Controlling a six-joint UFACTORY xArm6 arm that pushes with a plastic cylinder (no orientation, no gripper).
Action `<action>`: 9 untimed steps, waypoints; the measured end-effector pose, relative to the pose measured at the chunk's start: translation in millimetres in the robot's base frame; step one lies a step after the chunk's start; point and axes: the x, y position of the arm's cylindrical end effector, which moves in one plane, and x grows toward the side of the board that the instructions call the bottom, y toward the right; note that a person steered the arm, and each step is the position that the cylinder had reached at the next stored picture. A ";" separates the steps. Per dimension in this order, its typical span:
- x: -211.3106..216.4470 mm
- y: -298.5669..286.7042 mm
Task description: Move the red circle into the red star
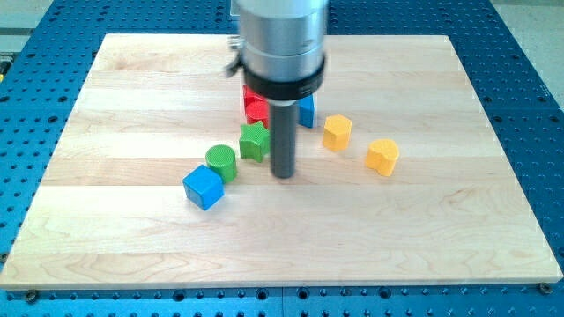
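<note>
A red block [255, 107] shows just behind the rod, at the view's upper middle, mostly hidden by the arm; I cannot tell its shape or whether it is one red block or two. My tip [283, 174] rests on the board just right of the green star [254, 141] and below the red block, not touching either as far as I can see.
A green circle [221, 163] and a blue cube [203, 187] lie left of the tip. A blue block [306, 110] peeks out right of the rod. Two yellow blocks [337, 132] [382, 156] lie to the right. The wooden board [441, 229] sits on a blue perforated table.
</note>
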 end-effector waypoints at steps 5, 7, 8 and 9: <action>-49.8 -11.7; -60.8 -40.3; -57.7 -33.8; -50.8 -0.6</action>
